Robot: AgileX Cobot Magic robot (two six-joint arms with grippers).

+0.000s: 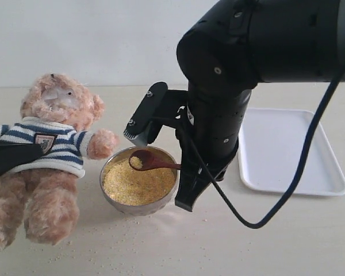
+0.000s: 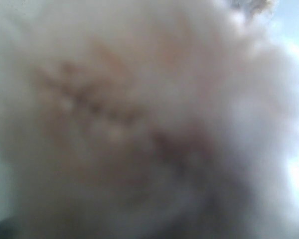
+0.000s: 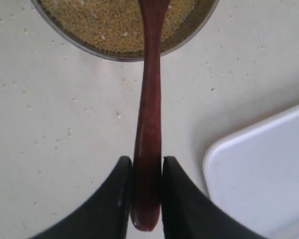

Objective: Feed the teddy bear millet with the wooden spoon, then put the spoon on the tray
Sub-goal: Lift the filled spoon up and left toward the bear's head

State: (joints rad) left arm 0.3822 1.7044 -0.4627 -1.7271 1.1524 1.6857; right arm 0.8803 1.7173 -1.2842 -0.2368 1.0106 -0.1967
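— Where is the wooden spoon [image 1: 153,163] right now?
— Clamped in the right gripper [image 3: 147,164]. The two black fingers [image 3: 120,189] press on either side of the handle near its end, and the handle runs straight out from them toward the metal bowl [image 1: 139,208].
— And the spoon's own bowl?
— It sits over the millet [image 1: 139,184], near the back rim, with a small heap of yellow grains in it. I cannot tell whether it touches the grain below or hangs just above it.
— What about the teddy bear [image 1: 49,144]?
— It is just to the left of the bowl, leaning back, with one fluffy paw stretched toward the rim. A dark shape, the left gripper [image 1: 14,156], lies across its striped shirt at the frame's edge.
— Is that gripper closed on the bear?
— I cannot tell. The left wrist view shows only blurred pale fur, and the exterior view cuts off most of it.
— And the tray [image 1: 287,149]?
— To the right of the arm, flat on the table [image 1: 218,247], well apart from the bowl. Loose grains lie scattered on the table around the bowl
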